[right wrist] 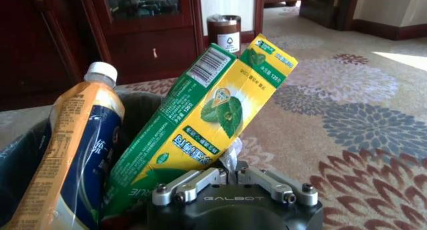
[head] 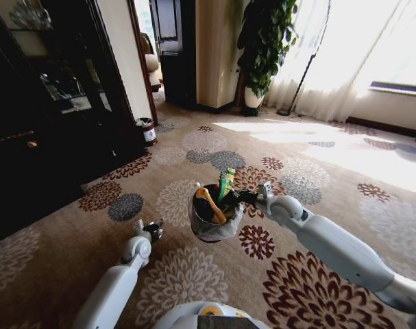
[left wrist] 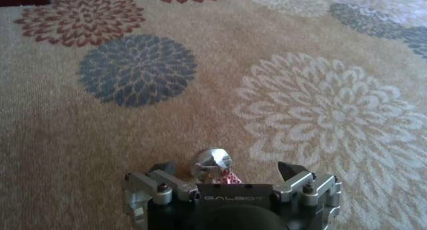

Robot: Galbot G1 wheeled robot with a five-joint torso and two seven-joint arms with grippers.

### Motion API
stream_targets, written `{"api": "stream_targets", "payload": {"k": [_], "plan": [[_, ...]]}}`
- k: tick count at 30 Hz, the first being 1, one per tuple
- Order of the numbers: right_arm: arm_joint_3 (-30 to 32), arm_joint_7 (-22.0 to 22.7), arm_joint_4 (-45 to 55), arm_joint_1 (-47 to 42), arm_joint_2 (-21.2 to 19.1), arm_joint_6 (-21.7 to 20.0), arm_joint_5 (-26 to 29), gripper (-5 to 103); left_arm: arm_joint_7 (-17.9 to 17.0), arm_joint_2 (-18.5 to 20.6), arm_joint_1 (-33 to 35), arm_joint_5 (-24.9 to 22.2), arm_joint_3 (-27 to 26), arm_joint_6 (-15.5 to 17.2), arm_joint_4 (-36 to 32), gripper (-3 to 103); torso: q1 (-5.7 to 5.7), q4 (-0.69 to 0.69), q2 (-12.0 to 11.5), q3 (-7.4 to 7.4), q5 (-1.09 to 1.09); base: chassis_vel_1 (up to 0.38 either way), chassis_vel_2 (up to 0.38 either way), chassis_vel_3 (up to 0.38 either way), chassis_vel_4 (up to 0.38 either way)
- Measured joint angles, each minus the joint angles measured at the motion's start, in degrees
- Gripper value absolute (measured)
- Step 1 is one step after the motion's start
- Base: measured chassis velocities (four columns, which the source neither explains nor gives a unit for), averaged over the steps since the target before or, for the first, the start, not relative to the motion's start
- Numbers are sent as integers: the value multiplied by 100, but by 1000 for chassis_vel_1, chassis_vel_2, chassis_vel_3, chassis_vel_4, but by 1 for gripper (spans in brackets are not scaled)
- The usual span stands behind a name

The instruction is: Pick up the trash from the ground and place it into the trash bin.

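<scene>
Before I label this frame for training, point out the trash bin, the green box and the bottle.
trash bin (head: 199,229), head view, liner wall.
green box (right wrist: 200,135), right wrist view, front face.
bottle (right wrist: 70,140), right wrist view, label.

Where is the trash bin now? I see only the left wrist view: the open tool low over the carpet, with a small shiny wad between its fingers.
Observer: The right tool holds the trash bin by its rim.
Operator: Is there something inside it?
Observer: Yes, a green and yellow box and a bottle stand leaning in it.
Operator: On which side of my left tool is the bin?
Observer: In the head view it is just to the right of the left tool.
</scene>
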Motion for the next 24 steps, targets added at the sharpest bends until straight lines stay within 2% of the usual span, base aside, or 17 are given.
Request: {"api": "stream_targets", "payload": {"k": [2, 5, 9, 15, 18, 21, 22, 23, 24], "plan": [[1, 3, -5, 0, -37, 0, -1, 2, -4, -23, -165, -35, -2, -9, 304, 100, 0, -6, 0, 0, -2, 0, 0, 0, 0], [-3, 4, -21, 5, -40, 0, -3, 2, -44, -59, -353, -73, 10, 10, 599, 100, 0, -7, 0, 0, 0, 0, 0, 0, 0], [-69, 3, -14, 47, -14, 0, -3, 2, -78, -159, -696, -64, 42, 45, 1104, 100, 0, -5, 0, 0, -2, 0, 0, 0, 0], [-97, 2, -23, 86, -17, 2, -2, 2, -402, -287, -840, -196, 59, 277, 1276, 103, 0, -5, 0, 0, -2, 0, 0, 0, 0], [-96, 2, -26, 92, -31, 4, -2, 2, -417, -301, -922, -283, 77, 311, 1468, 92, 0, -5, 0, 0, -2, 0, 0, 0, 0], [-95, 2, -25, 93, -31, 7, -2, 2, -442, -322, -973, -340, 77, 311, 1567, 86, 0, -4, 0, 0, -1, 0, 0, 0, 0], [-116, 2, -27, 94, -28, 26, -4, 2, -500, -361, -1035, -394, 75, 300, 1692, 75, 0, -5, 0, 0, -2, 0, 0, 0, 0], [-135, 2, -27, 94, -24, 34, -4, 2, -514, -376, -1065, -416, 75, 294, 1750, 70, 0, -5, 0, 0, -3, 0, 0, 0, 0], [-146, 1, -28, 94, -19, 34, -4, 2, -516, -381, -1085, -429, 75, 289, 1783, 70, 0, -5, 0, 0, -2, 0, 0, 0, 0]]}}
